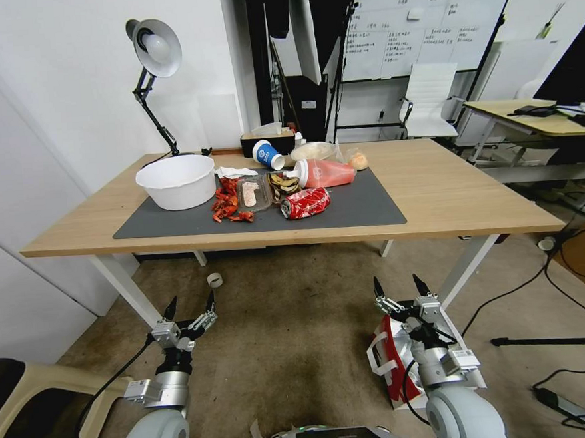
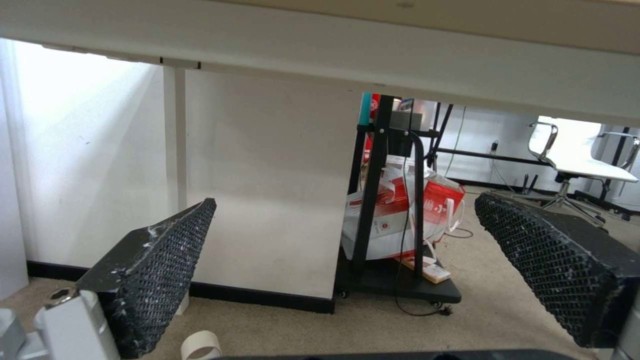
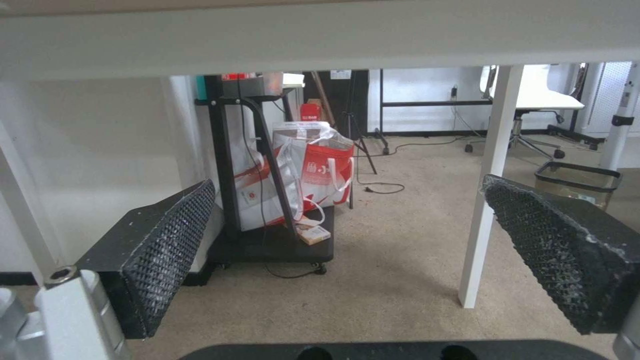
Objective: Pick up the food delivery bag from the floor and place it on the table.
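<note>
An office corner with a worn brownish floor (image 1: 293, 326) lies before the robot, and the long light-wood table (image 1: 451, 194) with its dark grey mat (image 1: 365, 207) stands across the far side, strewn with a white bowl (image 1: 176, 180), a crushed red can (image 1: 306, 203) and food scraps. In the head view the food delivery bag (image 1: 386, 362) sits on the floor at the near right, partly hidden behind the right arm; the right gripper (image 1: 401, 289) hovers just above and beyond it, fingers spread wide and empty. The left gripper (image 1: 190, 306) hangs at the near left, also wide open, well apart from the bag.

The left wrist view looks under the table edge toward a black cart (image 2: 393, 280) with other red-and-white bags (image 2: 400, 210).

The right wrist view shows the same cart (image 3: 267, 245), its pads (image 3: 167, 250) wide apart with nothing between.

The task looks barely begun: the reach is still to come. The right gripper likely must drop and pull back toward a strap handle (image 1: 380, 353).
</note>
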You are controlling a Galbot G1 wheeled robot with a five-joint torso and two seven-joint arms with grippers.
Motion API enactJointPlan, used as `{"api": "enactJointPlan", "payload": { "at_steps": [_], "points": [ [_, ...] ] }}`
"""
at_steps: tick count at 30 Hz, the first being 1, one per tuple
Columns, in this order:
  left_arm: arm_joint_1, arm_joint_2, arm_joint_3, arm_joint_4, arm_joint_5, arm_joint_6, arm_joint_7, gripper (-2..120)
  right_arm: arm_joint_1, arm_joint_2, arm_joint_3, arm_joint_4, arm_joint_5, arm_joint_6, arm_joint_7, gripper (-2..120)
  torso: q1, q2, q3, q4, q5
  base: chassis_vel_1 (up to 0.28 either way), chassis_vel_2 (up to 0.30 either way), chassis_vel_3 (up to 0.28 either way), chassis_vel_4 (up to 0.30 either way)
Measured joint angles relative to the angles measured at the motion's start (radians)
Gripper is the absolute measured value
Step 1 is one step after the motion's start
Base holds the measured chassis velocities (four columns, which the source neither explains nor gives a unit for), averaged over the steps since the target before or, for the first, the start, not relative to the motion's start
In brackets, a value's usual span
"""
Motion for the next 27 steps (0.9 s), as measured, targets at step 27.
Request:
{"api": "enactJointPlan", "payload": {
  "at_steps": [27],
  "points": [
    [-0.008,-0.002,0.002,0.007,-0.004,0.008,0.001,100,0.0,0.002,0.007,-0.015,0.008,0.005,0.001,100,-0.035,-0.11,-0.075,0.0,0.0,0.0,0.0,0.0,0.0]
  ]
}}
